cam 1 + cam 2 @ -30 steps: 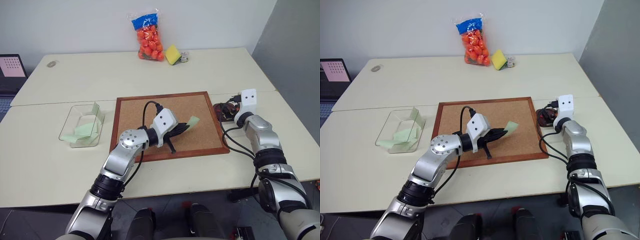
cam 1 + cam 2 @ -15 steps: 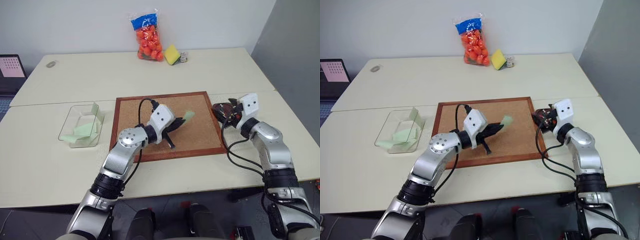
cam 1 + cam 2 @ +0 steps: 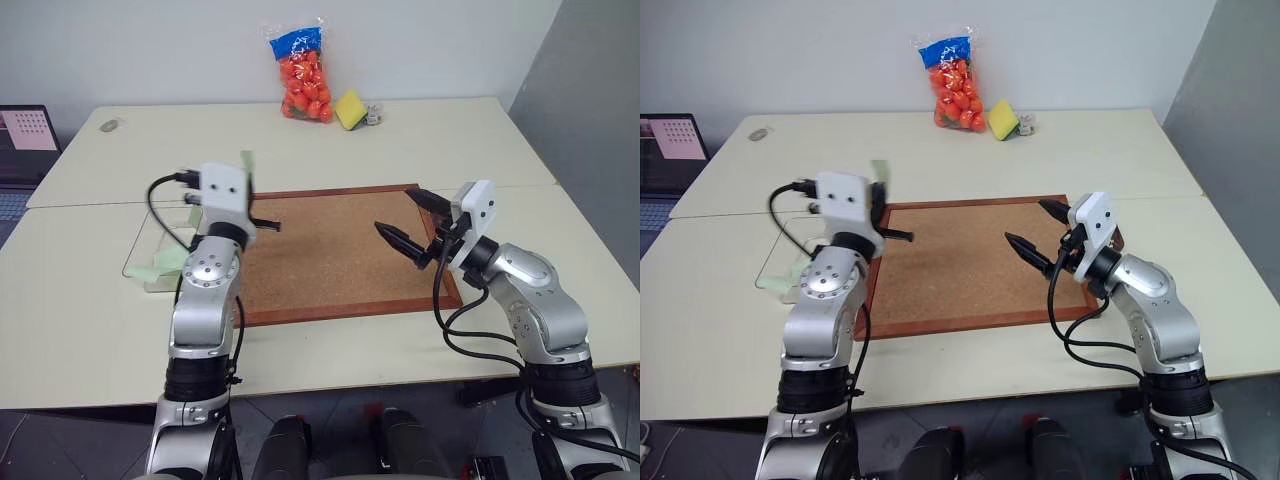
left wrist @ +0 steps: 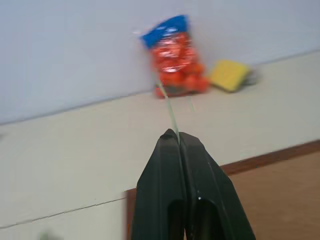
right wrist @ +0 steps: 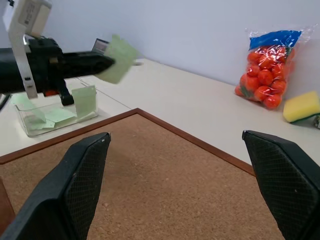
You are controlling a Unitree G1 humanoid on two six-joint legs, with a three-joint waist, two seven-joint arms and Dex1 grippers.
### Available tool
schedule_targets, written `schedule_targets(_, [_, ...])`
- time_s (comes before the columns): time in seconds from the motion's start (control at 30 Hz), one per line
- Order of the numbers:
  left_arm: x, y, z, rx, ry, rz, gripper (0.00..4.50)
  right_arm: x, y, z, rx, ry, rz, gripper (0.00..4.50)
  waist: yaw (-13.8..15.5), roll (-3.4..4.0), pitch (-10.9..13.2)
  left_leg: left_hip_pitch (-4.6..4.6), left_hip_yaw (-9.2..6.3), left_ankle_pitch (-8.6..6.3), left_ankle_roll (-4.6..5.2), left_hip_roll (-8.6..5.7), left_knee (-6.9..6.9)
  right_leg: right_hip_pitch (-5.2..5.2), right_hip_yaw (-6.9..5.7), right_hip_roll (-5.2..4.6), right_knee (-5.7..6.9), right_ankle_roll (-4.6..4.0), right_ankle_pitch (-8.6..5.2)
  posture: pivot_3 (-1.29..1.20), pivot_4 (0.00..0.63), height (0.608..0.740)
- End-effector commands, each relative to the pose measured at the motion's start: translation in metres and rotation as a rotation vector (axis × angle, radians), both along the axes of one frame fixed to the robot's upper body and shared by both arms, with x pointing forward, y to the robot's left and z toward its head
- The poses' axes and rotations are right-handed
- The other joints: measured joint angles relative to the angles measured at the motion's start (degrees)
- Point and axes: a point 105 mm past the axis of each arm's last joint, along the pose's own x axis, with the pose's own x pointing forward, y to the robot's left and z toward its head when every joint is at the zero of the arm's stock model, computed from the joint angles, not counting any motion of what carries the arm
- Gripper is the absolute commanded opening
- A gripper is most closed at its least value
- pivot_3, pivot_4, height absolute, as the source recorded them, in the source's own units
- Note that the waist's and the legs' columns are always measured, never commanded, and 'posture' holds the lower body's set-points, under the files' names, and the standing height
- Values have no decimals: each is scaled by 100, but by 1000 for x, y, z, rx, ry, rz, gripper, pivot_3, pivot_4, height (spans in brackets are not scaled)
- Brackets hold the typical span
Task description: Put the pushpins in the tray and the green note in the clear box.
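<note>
Step in hand: carrying the green note [image 5: 116,58] to the clear box [image 3: 152,255]; judged near done, with only the drop pending.

Clear box, far left on the desk [image 3: 90,310]: transparent hard plastic, low walls, rounded corners, sitting just beside the left edge of the corkboard [image 3: 330,255]. Pale green slips are lying inside it, one leaning against a wall.

Left gripper [image 4: 175,136]: two black tapered fingers pressing flat together, pinching the green note by one edge. The note is a thin, limp, pale mint rectangle of paper, standing out from the fingertips past the right side of the box rather than over its middle.

Next move, as a judgement: the left gripper is needing to travel over the open box, tip down, then part its fingers; paper this light may flutter or cling, so a low release seems wise.

Corkboard, centre: flat grainy tan cork in a reddish-brown wood frame, its surface showing bare, no pushpins discernible on it.

Right gripper [image 3: 405,225]: fingers spreading wide, holding nothing, hovering over the board's right side. Each finger is showing a black textured pad.

Tray: not made out; probably behind the right arm.

Far edge of desk: bag of orange balls [image 3: 303,72], crinkly clear film; yellow sponge [image 3: 347,109], soft block.
</note>
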Motion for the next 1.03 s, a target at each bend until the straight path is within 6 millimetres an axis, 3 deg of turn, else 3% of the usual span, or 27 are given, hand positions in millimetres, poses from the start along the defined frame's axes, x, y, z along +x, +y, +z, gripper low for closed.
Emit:
schedule_targets(0.03, [-17,32,10,-22,-48,189,0,-6,8,13,24,-41,42,4481,18,-4,2,-1,1,0,0,-1,0,0,-4,0,0,-1,1,0,150,740])
schedule_targets(0.13, [-20,44,2,-63,-21,251,0,-5,11,11,22,-38,48,4481,47,-6,2,-2,4,0,0,-3,2,2,-14,1,1,2,-1,0,150,740])
schedule_targets(0.3, [-18,49,-9,-137,19,264,922,-4,13,10,22,-33,57,4500,44,-13,6,-3,6,0,-1,-6,6,4,-13,-3,0,3,-1,0,150,740])
schedule_targets(0.6, [-15,48,-9,-140,15,256,2598,-4,9,8,21,-24,32,4500,31,-15,6,-3,6,0,-1,-3,3,3,-13,1,0,-3,2,0,150,740])
schedule_targets(0.67, [-8,31,-12,-177,24,145,3073,0,5,4,10,-17,-16,4500,32,-15,6,-3,6,0,-1,-3,3,3,-13,1,0,-3,2,0,150,740])
schedule_targets(0.77, [-2,-32,-30,-265,111,-204,3630,9,-5,-11,3,14,-175,4500,59,-16,6,-3,6,1,-1,-5,3,5,-15,-2,0,-4,3,0,150,740])
schedule_targets(0.83, [-10,-60,-36,-242,141,-337,3630,17,-15,-28,-39,32,-334,4500,60,-19,4,-5,8,1,-2,-6,4,5,-14,-3,-3,-5,3,0,150,740])
schedule_targets(1.03, [-28,-67,-51,-179,150,-354,3630,15,-25,-49,-53,59,-534,4500,-4,-19,4,-6,21,0,-5,2,-8,-11,2,1,-5,-14,5,0,150,740])
